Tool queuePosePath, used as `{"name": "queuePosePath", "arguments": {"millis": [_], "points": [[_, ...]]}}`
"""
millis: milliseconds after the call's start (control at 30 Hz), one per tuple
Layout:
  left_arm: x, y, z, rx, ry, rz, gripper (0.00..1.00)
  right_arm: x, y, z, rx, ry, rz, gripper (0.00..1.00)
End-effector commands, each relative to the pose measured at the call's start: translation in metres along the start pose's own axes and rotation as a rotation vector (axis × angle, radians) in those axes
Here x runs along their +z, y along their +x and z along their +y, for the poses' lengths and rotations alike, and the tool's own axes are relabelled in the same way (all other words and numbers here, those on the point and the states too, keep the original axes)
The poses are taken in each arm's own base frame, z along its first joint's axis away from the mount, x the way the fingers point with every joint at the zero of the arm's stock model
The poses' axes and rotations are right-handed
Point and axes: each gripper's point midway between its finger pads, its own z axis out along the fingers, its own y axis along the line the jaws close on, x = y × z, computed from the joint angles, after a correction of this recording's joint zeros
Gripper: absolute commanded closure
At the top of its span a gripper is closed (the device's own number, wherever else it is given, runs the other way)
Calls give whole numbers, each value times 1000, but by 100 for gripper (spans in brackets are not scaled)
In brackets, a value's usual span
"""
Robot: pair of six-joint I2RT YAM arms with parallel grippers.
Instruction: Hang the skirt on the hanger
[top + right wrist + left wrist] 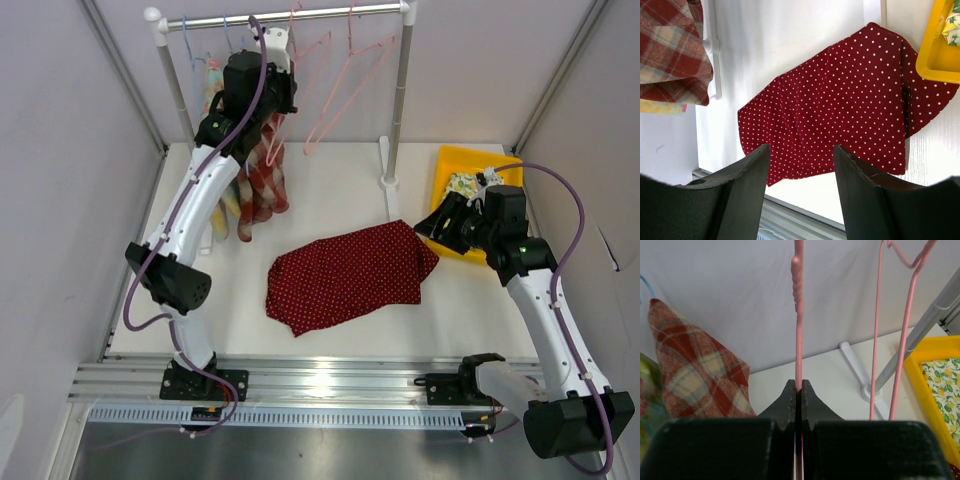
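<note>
Early stage. The left tool (799, 390) is clamped shut on the wire of a pink hanger (798, 315) up at the rack (280, 15), upper left of the top view; that hanger is not yet off the rail. The skirt (350, 275), red with white dots, lies crumpled on the tabletop (330, 190) at frame centre, touched by neither tool. The right tool (801, 155) has its jaws apart and empty, hovering over the skirt's right edge, just beside the yellow bin (455, 160).

Left to do: bring the hanger down, pick up the skirt, fit it on, probably rehang.

Counts:
- Skirt: one.
- Pink hangers: two, overlapping wires make it uncertain.
- Blue hanger hooks: two.
- Plaid garment (265, 180): one, already hanging, with a yellowish piece behind it.
- Bin: one, holding a lemon-print cloth (465, 183).
- Rack: one.
</note>
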Motion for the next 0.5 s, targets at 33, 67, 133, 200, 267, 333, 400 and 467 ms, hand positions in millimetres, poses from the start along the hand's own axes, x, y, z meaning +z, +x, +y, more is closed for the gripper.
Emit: {"name": "queuePosePath", "arguments": {"millis": [33,67,133,200,267,333,400,467], "points": [[-47,-91,8,5,-20,-216,100,-9,-9,10,-43,-23,-37,41],[-50,-93,8,3,-21,-223,100,-9,-10,9,-44,-23,-39,41],[-52,-93,7,5,-14,-223,100,-8,-9,9,-43,-22,-38,41],[-55,-91,6,4,-6,-210,100,-8,-9,8,-45,-20,-34,42],[-58,-87,5,3,3,-191,100,-8,-8,8,-45,-21,-34,42],[-57,-73,4,-3,3,-151,100,-9,-8,8,-46,-20,-34,41],[-64,-62,0,-11,23,-137,100,-10,-7,8,-49,-20,-32,42],[-71,-56,-2,-9,30,-132,100,-11,-6,8,-54,-21,-31,41]]}}
